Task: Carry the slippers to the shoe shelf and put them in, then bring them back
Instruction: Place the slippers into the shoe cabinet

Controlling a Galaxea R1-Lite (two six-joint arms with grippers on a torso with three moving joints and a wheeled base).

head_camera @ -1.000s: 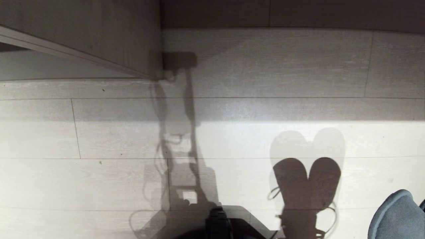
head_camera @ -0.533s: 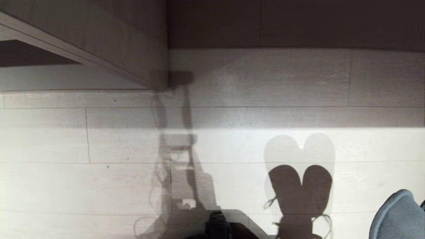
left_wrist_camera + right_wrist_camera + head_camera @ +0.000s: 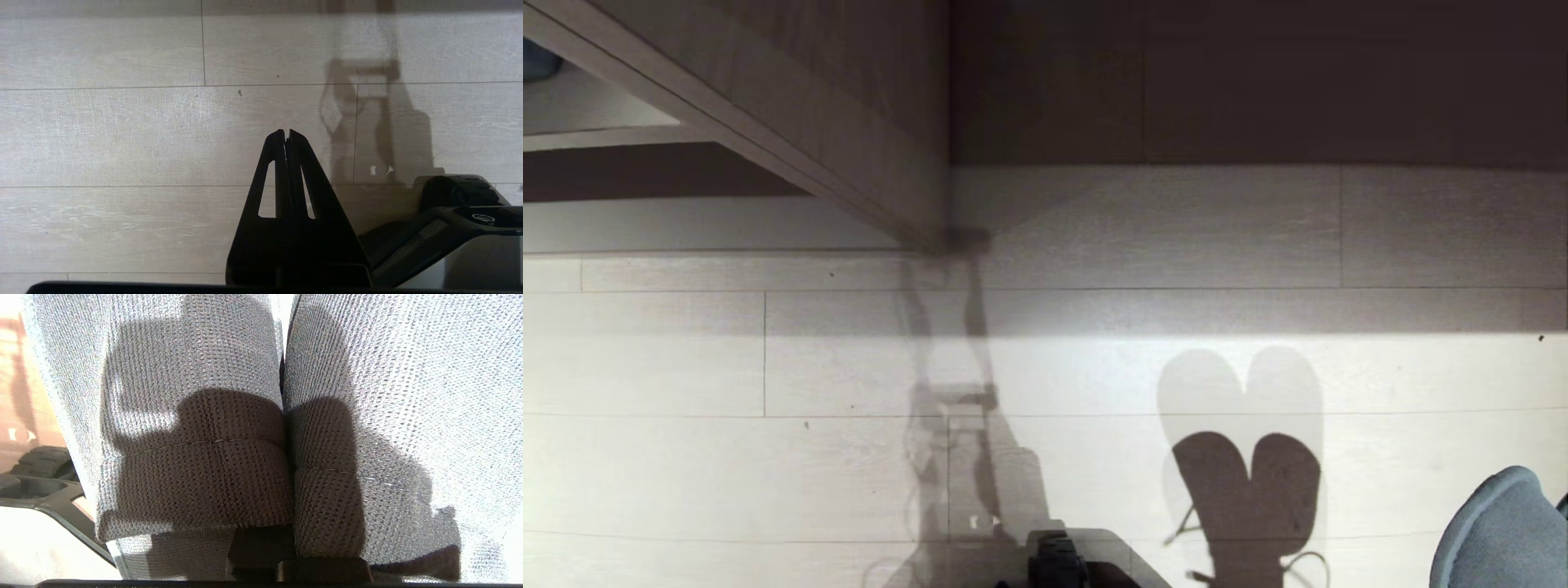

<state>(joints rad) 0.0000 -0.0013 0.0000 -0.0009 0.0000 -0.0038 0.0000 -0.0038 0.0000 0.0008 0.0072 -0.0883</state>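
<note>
As the robot's view tilted up to reveal more of the shoe shelf (image 3: 768,139), the right gripper's (image 3: 261,555) fingers stayed clamped on the slippers (image 3: 261,416), while the left gripper (image 3: 287,132) hung shut and empty.

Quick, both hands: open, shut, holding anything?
Left hand: shut, empty, above the floor.
Right hand: shut on the slippers, both held side by side.
</note>
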